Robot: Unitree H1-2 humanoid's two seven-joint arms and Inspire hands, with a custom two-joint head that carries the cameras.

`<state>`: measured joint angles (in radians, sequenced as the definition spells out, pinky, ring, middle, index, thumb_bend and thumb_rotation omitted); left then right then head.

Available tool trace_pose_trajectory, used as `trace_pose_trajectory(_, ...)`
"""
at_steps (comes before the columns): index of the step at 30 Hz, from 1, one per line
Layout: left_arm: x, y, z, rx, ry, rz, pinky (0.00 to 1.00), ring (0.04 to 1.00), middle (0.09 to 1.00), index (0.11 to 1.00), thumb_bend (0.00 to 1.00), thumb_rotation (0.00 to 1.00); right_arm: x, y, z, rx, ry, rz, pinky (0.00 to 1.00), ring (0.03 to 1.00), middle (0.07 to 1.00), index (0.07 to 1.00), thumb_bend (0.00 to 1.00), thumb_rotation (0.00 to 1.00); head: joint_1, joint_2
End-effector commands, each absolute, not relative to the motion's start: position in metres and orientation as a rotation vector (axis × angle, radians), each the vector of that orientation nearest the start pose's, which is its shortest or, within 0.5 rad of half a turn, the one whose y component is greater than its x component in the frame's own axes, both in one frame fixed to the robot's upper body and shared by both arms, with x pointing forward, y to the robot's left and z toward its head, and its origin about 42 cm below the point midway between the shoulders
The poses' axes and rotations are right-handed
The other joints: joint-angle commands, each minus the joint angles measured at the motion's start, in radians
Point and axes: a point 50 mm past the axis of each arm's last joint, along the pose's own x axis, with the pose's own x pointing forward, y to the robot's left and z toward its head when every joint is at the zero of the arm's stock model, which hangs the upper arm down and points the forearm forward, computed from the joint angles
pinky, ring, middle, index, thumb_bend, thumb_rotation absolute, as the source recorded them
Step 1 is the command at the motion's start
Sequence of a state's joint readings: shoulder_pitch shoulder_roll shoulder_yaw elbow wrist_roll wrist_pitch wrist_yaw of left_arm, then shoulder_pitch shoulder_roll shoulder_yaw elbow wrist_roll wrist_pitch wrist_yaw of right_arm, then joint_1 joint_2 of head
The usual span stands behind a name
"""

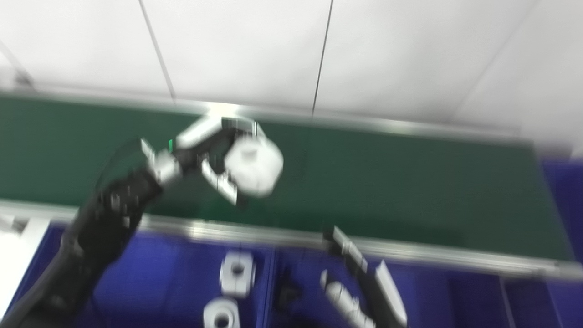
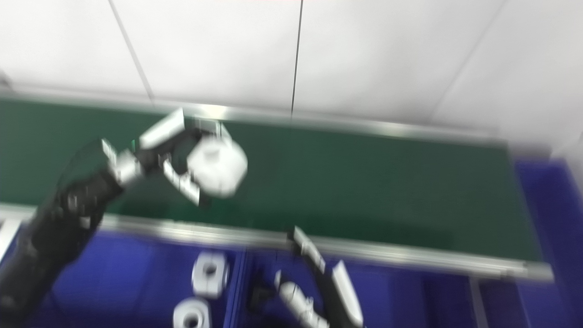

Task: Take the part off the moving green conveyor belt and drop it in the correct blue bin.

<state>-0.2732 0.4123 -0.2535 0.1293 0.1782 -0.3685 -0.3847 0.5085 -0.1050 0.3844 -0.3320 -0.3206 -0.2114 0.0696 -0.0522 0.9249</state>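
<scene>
Holding the chunky white plastic part [image 1: 253,166] above the green conveyor belt [image 1: 387,182], your left hand [image 1: 205,155] grasps it for transfer; right hand [image 1: 360,291] waits, fingers released.

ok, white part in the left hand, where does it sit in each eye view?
Left eye view: the white part is left of centre, over the green belt, gripped by the left hand.
Right eye view: the white part sits further left, same grip.
Shared landmark: the dark wall seam running down to the belt's far rail, just right of the part.
</scene>
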Motion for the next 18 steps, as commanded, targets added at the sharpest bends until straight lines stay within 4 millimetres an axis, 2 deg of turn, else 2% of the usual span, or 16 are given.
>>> trace_pose_trajectory(1,0.348,0.252,0.172,0.662,-0.403,-0.696,0.1,0.147,0.196,0.212,0.64,0.0,0.111,-0.151,0.112,-0.226,-0.105,0.387,0.87,0.917,0.936,0.924,0.34,0.89,-0.001,0.002)
trace_pose_trajectory(7,0.338,0.256,0.156,0.644,-0.349,-0.7,0.1,0.145,0.19,0.204,0.66,0.0,0.113,-0.148,0.114,-0.232,-0.113,0.388,0.86,0.907,0.929,0.916,0.32,0.86,-0.008,0.014)
trace_pose_trajectory(8,0.337,0.257,0.155,0.642,-0.344,-0.7,0.1,0.147,0.192,0.202,0.66,0.0,0.113,-0.148,0.115,-0.233,-0.113,0.387,0.85,0.904,0.929,0.916,0.33,0.86,-0.007,0.026)
trace_pose_trajectory(11,0.336,0.258,0.156,0.64,-0.341,-0.703,0.1,0.15,0.196,0.205,0.66,0.0,0.113,-0.149,0.118,-0.245,-0.118,0.384,0.85,0.905,0.93,0.916,0.33,0.88,-0.005,0.033)
trace_pose_trajectory(15,0.33,0.258,0.162,0.636,-0.335,-0.716,0.1,0.15,0.196,0.206,0.66,0.0,0.114,-0.151,0.125,-0.242,-0.12,0.38,0.87,0.915,0.938,0.918,0.34,0.88,0.02,0.071)
trace_pose_trajectory(16,0.328,0.257,0.165,0.63,-0.328,-0.726,0.1,0.149,0.195,0.206,0.65,0.0,0.115,-0.151,0.127,-0.239,-0.12,0.378,0.87,0.917,0.939,0.918,0.34,0.88,0.033,0.09)
trace_pose_trajectory(18,0.322,0.257,0.169,0.614,-0.32,-0.747,0.1,0.148,0.194,0.207,0.65,0.0,0.115,-0.151,0.129,-0.236,-0.118,0.375,0.86,0.916,0.939,0.917,0.35,0.89,0.038,0.098)
